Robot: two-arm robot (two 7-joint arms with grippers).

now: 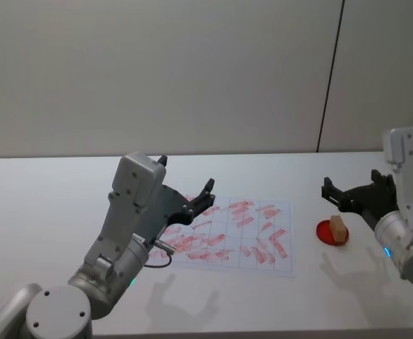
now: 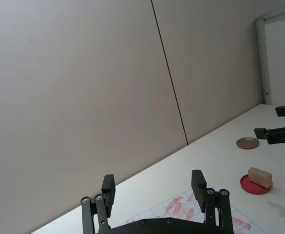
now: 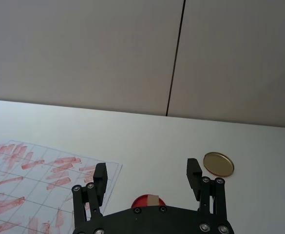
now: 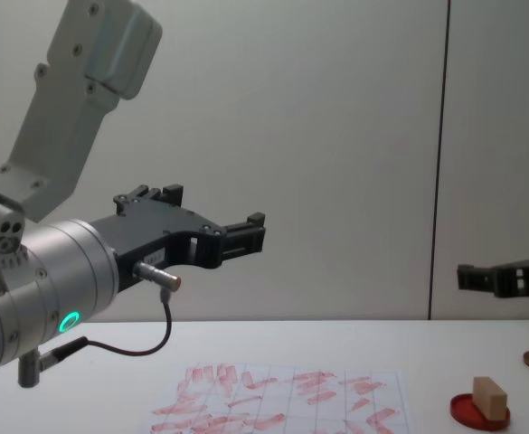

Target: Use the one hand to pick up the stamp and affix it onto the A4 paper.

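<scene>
- The black two-fingered left pincer (image 2: 153, 181) is held spread beside the red-smudged white A4 paper (image 1: 241, 236).
- The right pincer (image 3: 147, 169) is held spread near the tan wooden block stamp (image 1: 339, 228), set on a round red pad (image 1: 324, 232).

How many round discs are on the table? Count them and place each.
2. The red ink pad lies right of the A4 paper, with the stamp on it; the gold disc lies farther right and back.
</scene>
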